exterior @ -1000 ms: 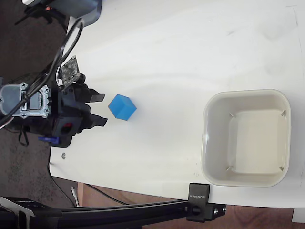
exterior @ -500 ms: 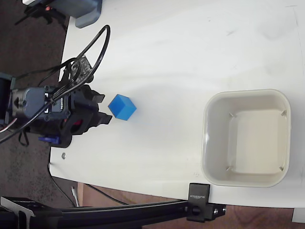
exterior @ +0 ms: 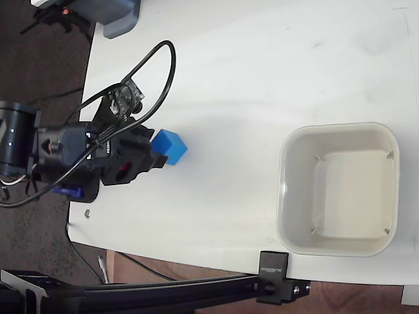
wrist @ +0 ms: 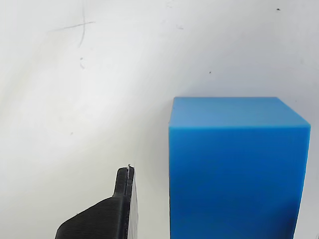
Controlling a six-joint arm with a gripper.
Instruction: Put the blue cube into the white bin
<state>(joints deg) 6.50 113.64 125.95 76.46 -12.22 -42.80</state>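
Now matte blue cube [wrist: 235, 167], ribbed black gripper [exterior: 154, 149], smooth white bin [exterior: 338, 188]

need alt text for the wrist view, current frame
A bright blue cube fills the lower right of the wrist view, sitting on a white table. One black gripper finger rises from the bottom edge just left of the cube, with a narrow gap between them; the other finger is out of frame.

Bare desk [exterior: 262, 78] is lying open between the blue cube [exterior: 170, 146] and the white bin [exterior: 338, 189], leaving a clear lane across. The bin's thick rim is standing as the one raised edge. A grey-blue box [exterior: 119, 14] is sitting at the far corner, well apart.
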